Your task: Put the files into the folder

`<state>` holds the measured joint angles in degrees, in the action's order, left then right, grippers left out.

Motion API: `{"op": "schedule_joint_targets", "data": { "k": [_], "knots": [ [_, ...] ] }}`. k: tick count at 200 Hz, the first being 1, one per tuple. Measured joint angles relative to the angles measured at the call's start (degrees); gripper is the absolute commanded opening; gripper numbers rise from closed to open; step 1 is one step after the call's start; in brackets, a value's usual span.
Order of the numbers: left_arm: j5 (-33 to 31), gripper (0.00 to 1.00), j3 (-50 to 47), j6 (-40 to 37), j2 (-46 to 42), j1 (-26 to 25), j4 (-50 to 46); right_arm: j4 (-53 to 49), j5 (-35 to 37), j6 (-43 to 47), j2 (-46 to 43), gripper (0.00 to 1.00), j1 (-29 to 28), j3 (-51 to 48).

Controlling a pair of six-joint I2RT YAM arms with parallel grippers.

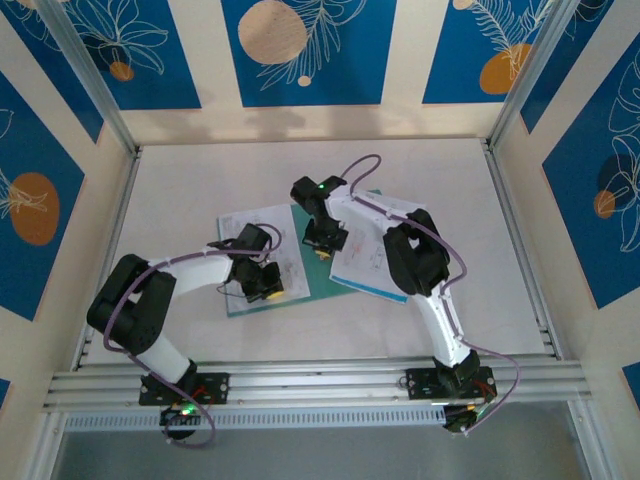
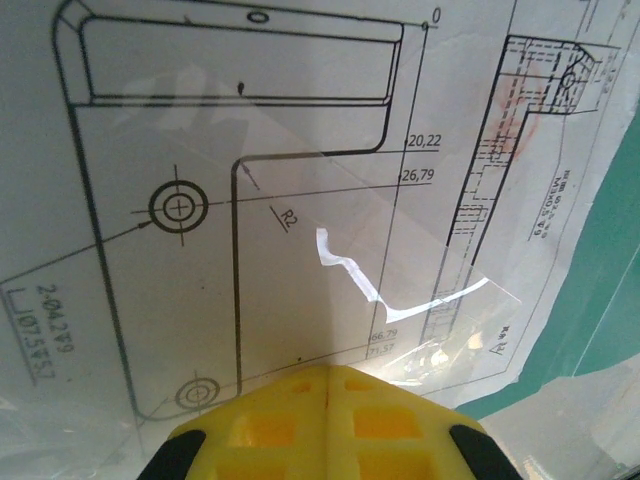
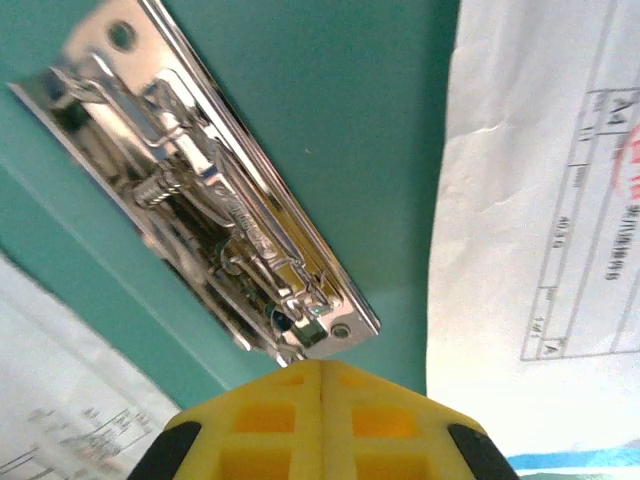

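The teal folder (image 1: 303, 262) lies open and flat in the middle of the table. A white file sheet (image 2: 300, 200) printed with a technical drawing lies on its left leaf (image 2: 610, 300). My left gripper (image 2: 328, 368) is shut, its yellow tips (image 1: 265, 290) down at this sheet. More files (image 1: 365, 260) lie to the right, a white sheet (image 3: 540, 200) over a cyan-blue one (image 3: 570, 460). My right gripper (image 3: 320, 365) is almost shut, its tips (image 1: 322, 250) at the near end of the folder's metal clip (image 3: 220, 210).
A glossy clear film (image 2: 440, 300) lies over part of the drawing sheet. Metal rails (image 1: 320, 380) run along the table's near edge, and frame posts stand at the sides. Patterned walls close in the back and both sides.
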<state>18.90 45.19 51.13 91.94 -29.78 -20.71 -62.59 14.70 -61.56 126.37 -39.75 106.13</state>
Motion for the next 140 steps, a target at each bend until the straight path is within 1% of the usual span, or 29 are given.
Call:
{"op": "schedule_joint_targets", "data": {
  "k": [38, 86, 140],
  "knots": [
    [0.0, 0.00, 0.1, 0.0, 0.0, 0.0, -0.1, 2.0, -1.0, -0.2, -4.3, 0.04, -0.2, -1.3],
    [0.0, 0.00, 0.1, -0.2, 0.0, 0.1, -0.3, 4.2, -4.4, -1.1, -2.8, 0.04, -0.7, -3.2],
    [0.0, 0.00, 0.1, -0.2, 0.0, 0.1, -0.3, 4.9, -5.3, -1.6, -0.1, 0.04, -0.6, -3.5]
  ]
}}
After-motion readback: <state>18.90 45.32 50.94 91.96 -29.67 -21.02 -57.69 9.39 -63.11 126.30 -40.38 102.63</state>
